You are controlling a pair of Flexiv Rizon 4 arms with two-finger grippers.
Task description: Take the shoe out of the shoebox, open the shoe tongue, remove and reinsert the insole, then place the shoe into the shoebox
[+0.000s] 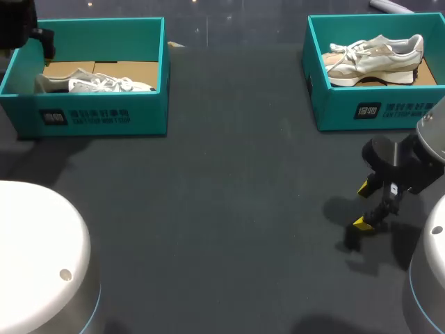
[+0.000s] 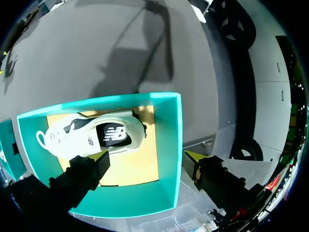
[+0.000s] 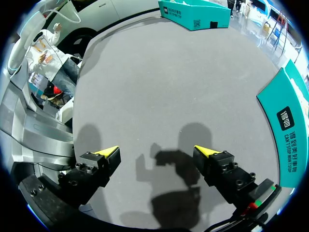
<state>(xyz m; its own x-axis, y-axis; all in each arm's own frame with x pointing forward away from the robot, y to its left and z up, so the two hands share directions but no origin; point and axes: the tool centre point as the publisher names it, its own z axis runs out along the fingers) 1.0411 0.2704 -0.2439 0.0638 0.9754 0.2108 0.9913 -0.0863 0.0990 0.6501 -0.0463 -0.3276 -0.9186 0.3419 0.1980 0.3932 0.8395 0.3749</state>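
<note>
A white and grey shoe (image 1: pixel 94 83) lies sole down in the left teal shoebox (image 1: pixel 97 115). My left arm (image 1: pixel 21 28) hangs over that box's back left corner. In the left wrist view my left gripper (image 2: pixel 147 155) stands open above the box's wall (image 2: pixel 169 145), with the shoe (image 2: pixel 91 135) lying on the cardboard floor below it and nothing between its fingers. My right gripper (image 1: pixel 363 205) is open above the bare table at the front right, holding nothing. In its own view the right gripper (image 3: pixel 157 151) faces grey table.
A second teal shoebox (image 1: pixel 375 111) with a beige shoe (image 1: pixel 375 59) stands at the back right, just behind my right gripper; its wall (image 3: pixel 289 130) shows beside that gripper. The left box (image 3: pixel 193 12) shows far ahead of it. Dark table lies between the boxes.
</note>
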